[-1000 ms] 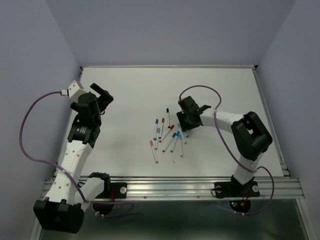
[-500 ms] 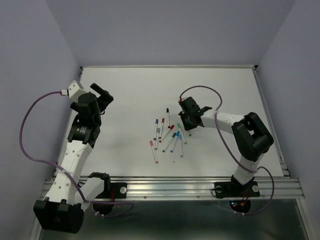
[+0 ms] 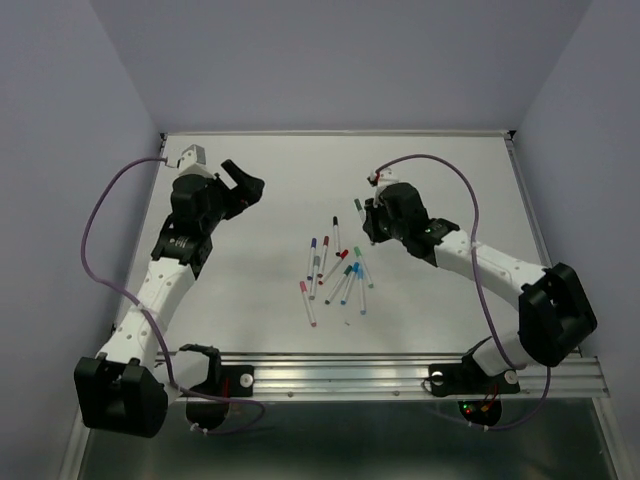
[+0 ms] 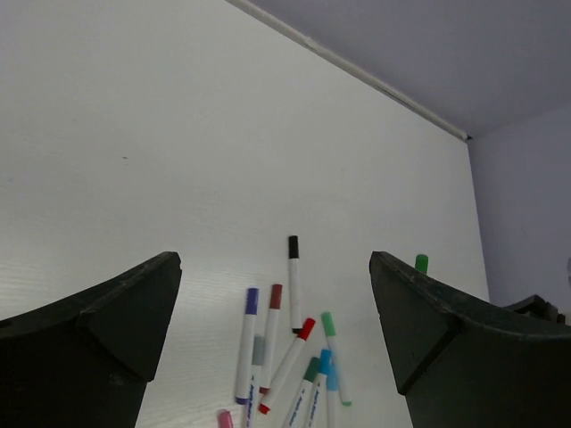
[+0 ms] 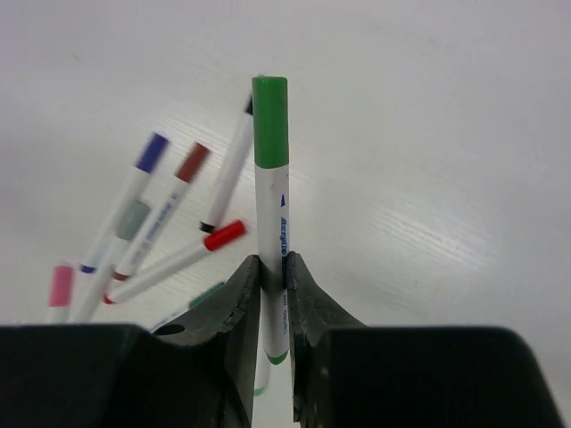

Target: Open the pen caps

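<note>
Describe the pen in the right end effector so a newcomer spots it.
On the white table, look just right of the scattered pens for the right end effector. Clamped in it is a white-barrelled pen. Only this one is held rather than lying flat, and its cap is bright green.
</note>
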